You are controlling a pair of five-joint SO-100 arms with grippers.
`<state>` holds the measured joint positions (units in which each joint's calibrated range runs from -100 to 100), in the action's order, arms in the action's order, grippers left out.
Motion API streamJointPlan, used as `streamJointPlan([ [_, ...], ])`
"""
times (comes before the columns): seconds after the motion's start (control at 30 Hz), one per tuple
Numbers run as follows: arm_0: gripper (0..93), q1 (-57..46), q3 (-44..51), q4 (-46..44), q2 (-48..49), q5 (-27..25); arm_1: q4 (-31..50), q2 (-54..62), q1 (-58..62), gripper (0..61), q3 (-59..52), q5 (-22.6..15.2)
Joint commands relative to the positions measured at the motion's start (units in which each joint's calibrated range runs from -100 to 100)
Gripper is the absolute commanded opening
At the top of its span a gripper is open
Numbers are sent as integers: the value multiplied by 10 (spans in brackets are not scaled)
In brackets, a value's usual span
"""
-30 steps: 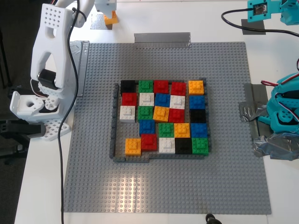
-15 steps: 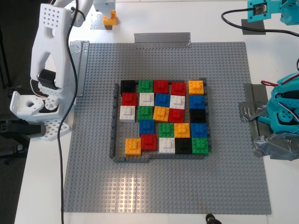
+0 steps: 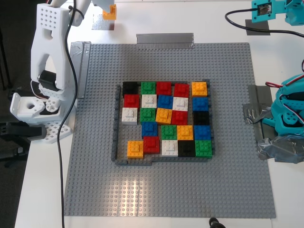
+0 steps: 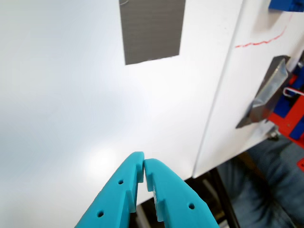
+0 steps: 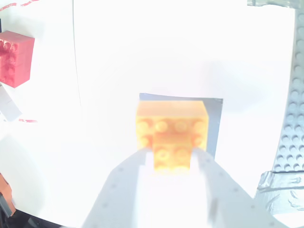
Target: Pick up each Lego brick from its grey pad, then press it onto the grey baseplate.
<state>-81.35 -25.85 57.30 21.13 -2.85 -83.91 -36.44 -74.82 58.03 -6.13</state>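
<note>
My second gripper [image 5: 173, 161], white, is shut on the orange Lego brick [image 5: 172, 127] and holds it just above its grey pad [image 5: 214, 108]. In the exterior view the brick [image 3: 109, 12] hangs at the top left, beyond its pad [image 3: 101, 23], off the grey baseplate [image 3: 95, 152]. My first gripper [image 4: 143, 164], teal, is shut and empty over the white table, short of another grey pad [image 4: 152, 29]. That pad [image 3: 258, 27] is bare at the exterior view's top right. The baseplate holds a dark-grey frame [image 3: 115, 124] around a coloured brick mosaic.
The white arm's base [image 3: 45, 95] stands at the baseplate's left edge in the exterior view, the teal arm's base [image 3: 289, 118] at its right. A grey tape strip [image 3: 165, 39] lies at the far edge. A red brick [image 5: 16, 57] shows in the second wrist view.
My second gripper has carried the orange brick up and away from its pad, toward the exterior view's top edge. The teal arm and the mosaic have not moved.
</note>
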Motion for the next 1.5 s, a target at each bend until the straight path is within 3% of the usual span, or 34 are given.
streamJointPlan([
  [0.0, 0, -5, 3, -6, 13, -3, -53, 126, 12, 3, 26, 5],
  [0.2, 0, -5, 3, -6, 13, -3, -112, 201, 33, 2, -24, 25],
  [0.5, 0, -5, 3, -6, 13, -3, -126, 406, 91, 2, -250, 48],
  [0.97, 0, -5, 3, -6, 13, -3, -154, 655, 300, 1, -548, 127],
  [1.27, 0, -3, 3, -6, 14, -3, -154, 772, 503, 1, -701, 87],
  [1.47, 0, -4, 3, -6, 14, -3, -148, 773, 636, 1, -758, 59],
])
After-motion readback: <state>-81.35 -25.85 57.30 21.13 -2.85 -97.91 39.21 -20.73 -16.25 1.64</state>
